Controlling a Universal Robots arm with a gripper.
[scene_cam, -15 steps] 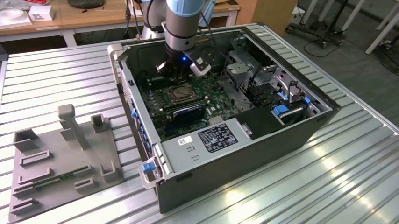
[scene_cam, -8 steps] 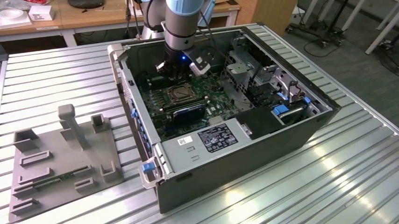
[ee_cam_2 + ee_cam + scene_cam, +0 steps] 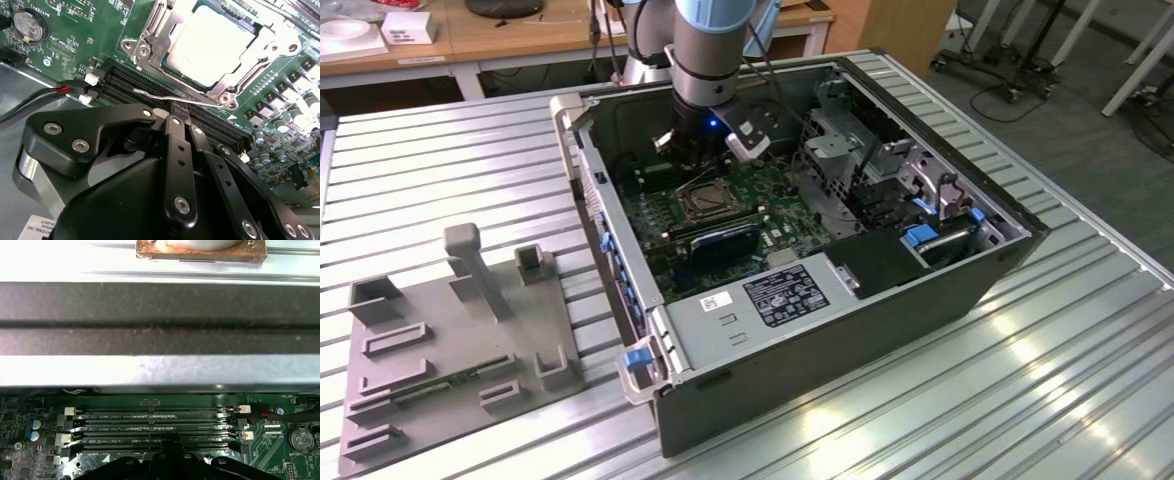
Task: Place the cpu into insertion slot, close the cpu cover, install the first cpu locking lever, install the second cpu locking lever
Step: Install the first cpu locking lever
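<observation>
In the second wrist view the pale silvery cpu (image 3: 215, 45) lies in the insertion slot (image 3: 131, 46), and the silvery cpu cover (image 3: 159, 30) is down around it. A thin metal locking lever (image 3: 200, 102) runs along the socket's edge beside the memory slots. My gripper (image 3: 179, 107) is shut, its black fingertips right at this lever; the wire is not pinched between them. In the exterior view the gripper (image 3: 698, 150) reaches into the open computer case just behind the socket (image 3: 703, 200). The first wrist view has the gripper (image 3: 167, 452) over the memory slots.
Long black memory slots (image 3: 155, 425) lie under the fingers. A coin battery (image 3: 27, 26) and a red-black cable (image 3: 55, 92) sit nearby. The case wall (image 3: 160, 315) stands close. A drive cage (image 3: 854, 150) fills the case's right side. A grey fixture (image 3: 454, 340) rests on the table.
</observation>
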